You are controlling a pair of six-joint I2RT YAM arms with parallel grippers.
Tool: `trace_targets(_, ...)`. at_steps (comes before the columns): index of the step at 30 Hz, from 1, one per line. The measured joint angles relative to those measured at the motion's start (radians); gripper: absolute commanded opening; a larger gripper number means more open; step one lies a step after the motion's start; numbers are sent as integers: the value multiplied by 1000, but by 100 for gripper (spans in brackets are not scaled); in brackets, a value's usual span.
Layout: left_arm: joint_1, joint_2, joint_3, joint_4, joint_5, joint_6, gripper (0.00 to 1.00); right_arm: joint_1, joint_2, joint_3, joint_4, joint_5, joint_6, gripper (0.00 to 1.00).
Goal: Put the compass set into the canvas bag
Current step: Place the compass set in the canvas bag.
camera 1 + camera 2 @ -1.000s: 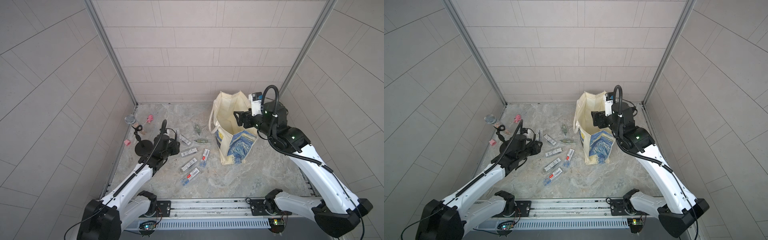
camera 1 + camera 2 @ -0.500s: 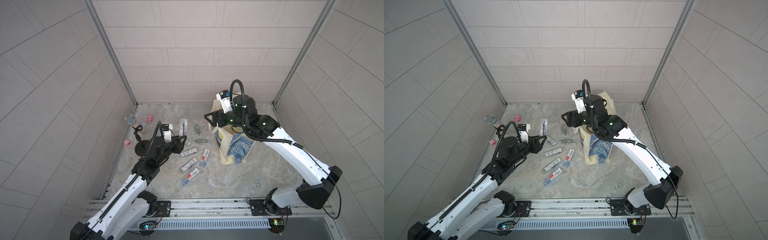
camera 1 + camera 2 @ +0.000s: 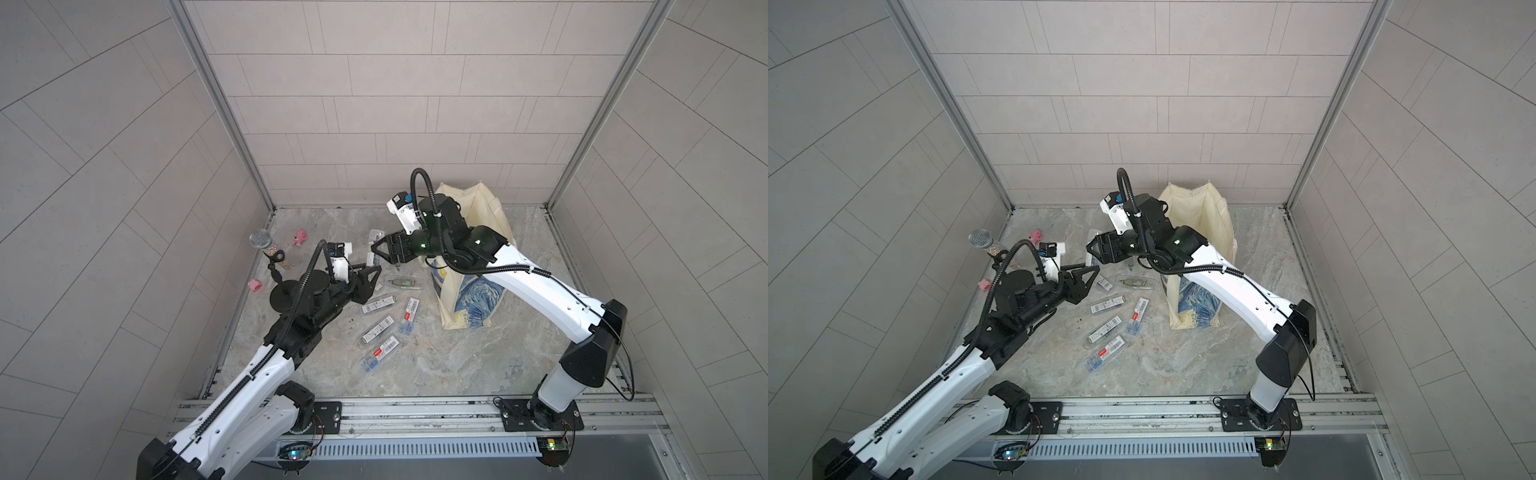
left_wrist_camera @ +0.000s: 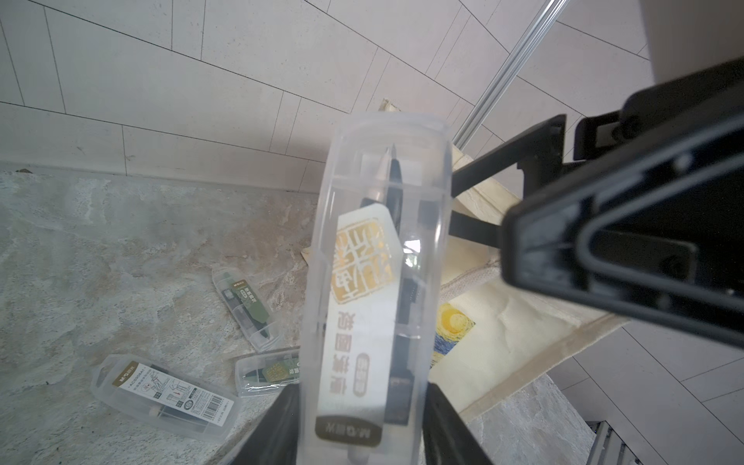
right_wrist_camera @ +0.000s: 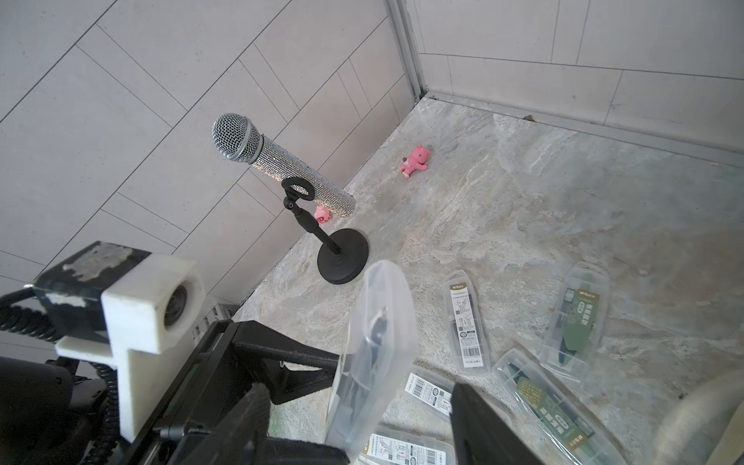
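Bare table [image 3: 478,365] lies open across the lower centre and lower right in both top views. Loose plastic cases [image 3: 376,328] litter the middle, a microphone stand [image 3: 282,293] blocks the left, and the right arm [image 3: 536,291] crosses the canvas bag [image 3: 473,303] right of centre.

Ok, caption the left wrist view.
Left gripper holds a clear plastic compass-set case; open right gripper flanks its far end, cream canvas bag behind.
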Motion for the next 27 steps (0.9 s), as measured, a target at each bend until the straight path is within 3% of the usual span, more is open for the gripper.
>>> trace_targets(7, -7, -1, 0, 9, -1, 2, 0, 7, 44, 14, 9, -8, 24, 52)
trace_targets(12, -11, -1, 0, 13, -2, 9, 0, 15, 68, 14, 10, -7, 34, 29)
trace_targets(16, -11, 3, 0, 9, -5, 13, 3, 24, 74, 19, 6, -1, 30, 3)
trace_targets(17, -12, 3, 0, 11, -8, 13, 15, 24, 74, 21, 6, 0, 29, 0)
trace_targets(18, -12, 3, 0, 16, -11, 13, 40, 24, 74, 24, 8, 2, 25, 0)
trace_targets(19, -13, 4, 0, 18, -13, 13, 55, 24, 74, 25, 6, 4, 21, 0)
trace_targets(24, -13, -8, -4, 26, -17, 3, 74, 21, 61, 35, -34, 58, -20, 0)
trace_targets(27, -15, -28, -4, 2, -7, 7, 77, -10, 35, 44, -82, 93, -51, 0)
